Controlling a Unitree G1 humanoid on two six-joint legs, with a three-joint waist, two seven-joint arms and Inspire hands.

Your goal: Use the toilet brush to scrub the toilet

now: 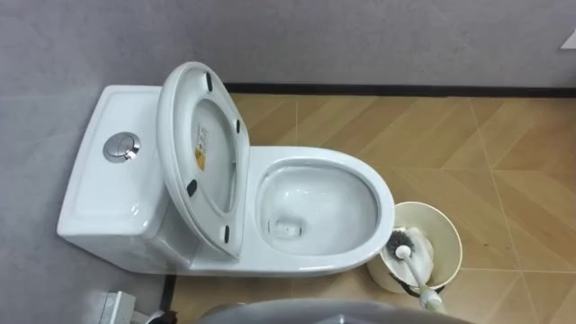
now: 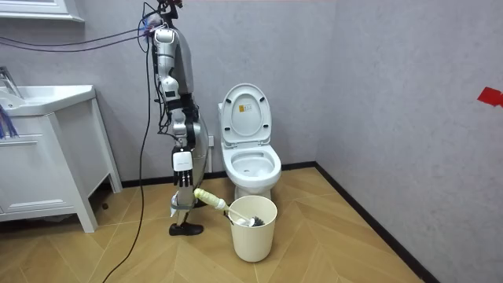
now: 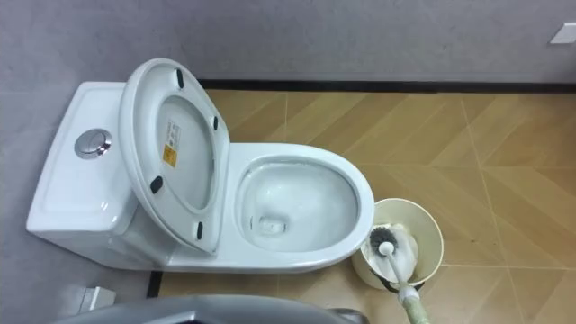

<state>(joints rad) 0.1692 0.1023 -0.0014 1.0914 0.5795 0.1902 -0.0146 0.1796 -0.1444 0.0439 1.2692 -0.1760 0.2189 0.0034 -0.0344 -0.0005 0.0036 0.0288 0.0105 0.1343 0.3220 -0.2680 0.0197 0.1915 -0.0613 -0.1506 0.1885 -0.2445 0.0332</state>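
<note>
Bucket: cream round plastic pail [image 1: 447, 227] stands on the floor just beside the bowl's front end and is closest to the lens in the room view.
Brush: toilet brush with a dark bristle head and a pale yellow-green handle [image 1: 413, 270]; the head is down inside the pail and the handle slants up over the rim towards the robot's right side.
Right hand: [image 2: 185, 192] hangs low by the robot's side at the handle's upper end. Can't tell if the fingers are clamped on it, it's too small in the room view.
Toilet: white ceramic one-piece toilet [image 1: 388, 202] set against the wall, with a little water at the bottom of the bowl.
Seat and lid: white oval seat and lid [image 1: 180, 135], both raised and leaning back on the tank.
Tank: white rectangular cistern [image 1: 90, 193] with a round chrome flush button [image 1: 121, 148] on top.
Robot: stands upright at the toilet's side, on the room view's left of it, head camera looking down across the bowl.
Floor: tan herringbone wood-look floor [image 1: 504, 153].
Wall: grey wall [image 1: 360, 40] with a black skirting strip [image 1: 405, 90] at its foot.
Vanity: white cabinet with a basin on top [image 2: 47, 149], well apart at the room view's left.
</note>
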